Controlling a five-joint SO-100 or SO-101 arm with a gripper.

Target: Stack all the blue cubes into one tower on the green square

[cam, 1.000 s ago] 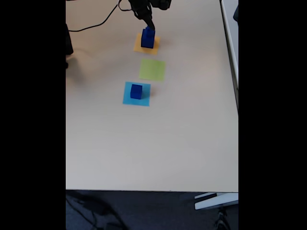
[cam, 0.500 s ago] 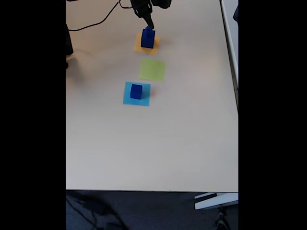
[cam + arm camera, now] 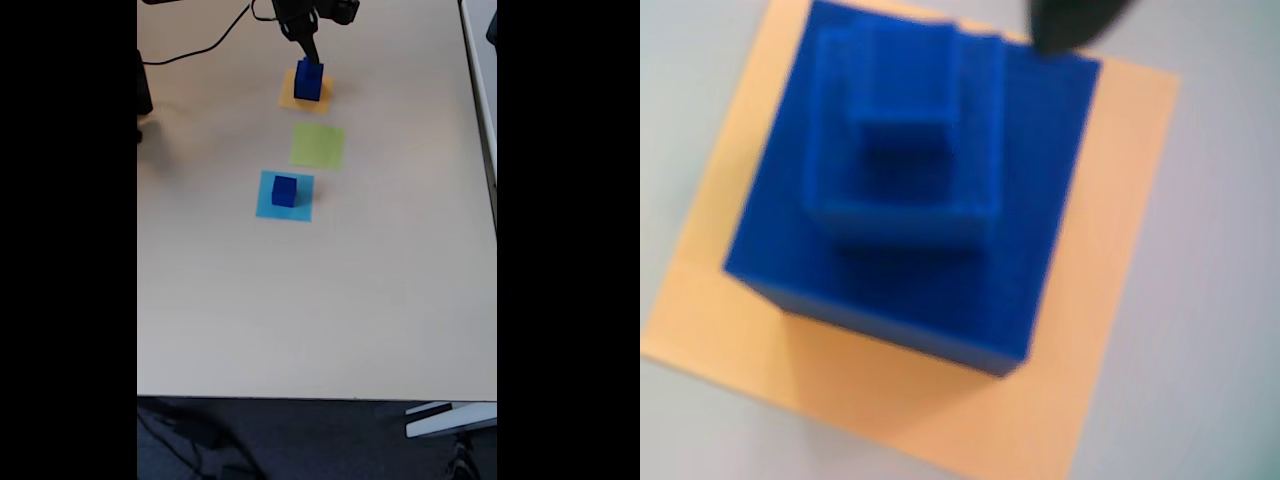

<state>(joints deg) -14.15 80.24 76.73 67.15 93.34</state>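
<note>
- gripper [image 3: 312, 52] just above stacked blue cubes [image 3: 308, 81] on orange square [image 3: 290, 100]; spread or pressed together, cannot tell
- green square [image 3: 318, 146] nearer the camera, bare
- single blue cube [image 3: 285, 190] nearer still

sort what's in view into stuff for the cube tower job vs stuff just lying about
For the job:
- cube stack on the orange square
- single cube on the light-blue square
- green square, bare
- gripper

Lying about:
- orange square
- light-blue square
- black cable
</note>
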